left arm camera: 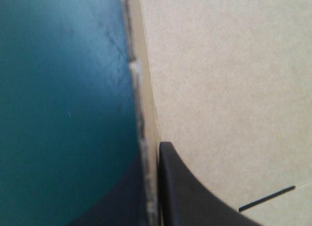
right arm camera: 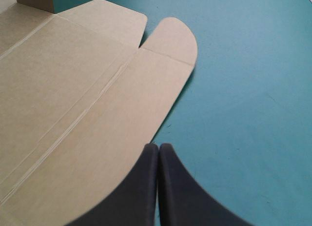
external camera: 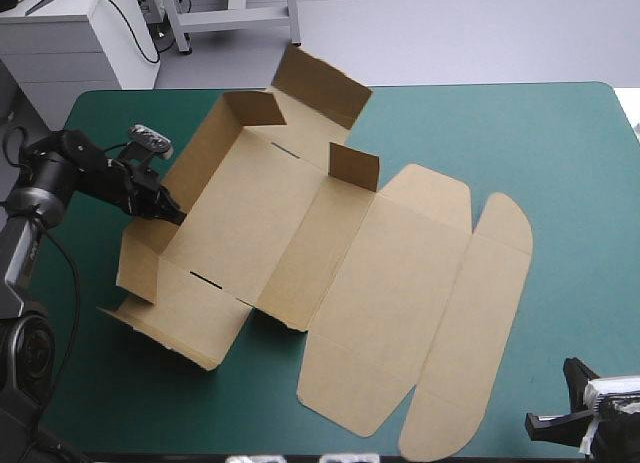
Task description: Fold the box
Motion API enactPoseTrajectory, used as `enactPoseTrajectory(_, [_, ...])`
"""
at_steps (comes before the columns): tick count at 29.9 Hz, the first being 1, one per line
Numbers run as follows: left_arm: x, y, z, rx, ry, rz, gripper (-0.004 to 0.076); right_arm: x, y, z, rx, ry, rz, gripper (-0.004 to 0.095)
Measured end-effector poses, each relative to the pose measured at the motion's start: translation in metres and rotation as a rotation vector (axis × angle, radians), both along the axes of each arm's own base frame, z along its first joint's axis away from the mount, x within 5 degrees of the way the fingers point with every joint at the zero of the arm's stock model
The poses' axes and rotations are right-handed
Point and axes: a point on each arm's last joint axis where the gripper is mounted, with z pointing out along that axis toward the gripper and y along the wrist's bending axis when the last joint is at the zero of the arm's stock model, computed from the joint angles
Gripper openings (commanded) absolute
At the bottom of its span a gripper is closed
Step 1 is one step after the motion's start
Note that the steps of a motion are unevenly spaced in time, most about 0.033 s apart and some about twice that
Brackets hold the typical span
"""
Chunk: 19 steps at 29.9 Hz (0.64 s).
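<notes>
From above, the box point(external camera: 300, 233) is lying mid-counter point(external camera: 570, 133), half raised; I'm holding its left side with the left tool point(external camera: 172, 213); at the left wrist, that tool is clamping the board's rim, and I'm judging so deep a bite is hardly risking a slip; at the right wrist, the right tool point(right arm camera: 158, 147) is sitting together at the box's flat edge.

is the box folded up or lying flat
Partly folded: the box has its left wall and end flaps raised, the left gripper shut on that wall; its lid panels lie flat.
</notes>
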Motion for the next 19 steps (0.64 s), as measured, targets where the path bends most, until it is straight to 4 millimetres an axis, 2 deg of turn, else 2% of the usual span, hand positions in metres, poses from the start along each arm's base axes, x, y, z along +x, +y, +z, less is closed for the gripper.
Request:
enactPoseTrajectory(4, [0.011, -0.038, 0.019, 0.102, -0.176, -0.135, -0.0008, 0.0, 0.0, 0.0, 0.0, 0.0, 0.0, -0.002])
enactPoseTrajectory(9, [0.016, -0.087, 0.037, 0.237, -0.382, -0.312, -0.0008, 0.0, 0.0, 0.0, 0.0, 0.0, 0.0, -0.002])
enactPoseTrajectory(13, [0.012, -0.126, 0.048, 0.313, -0.539, -0.45, -0.0008, 0.0, 0.0, 0.0, 0.0, 0.0, 0.0, -0.002])
enactPoseTrajectory(19, [-0.006, -0.181, 0.055, 0.383, -0.716, -0.679, -0.0008, 0.0, 0.0, 0.0, 0.0, 0.0, 0.0, -0.002])
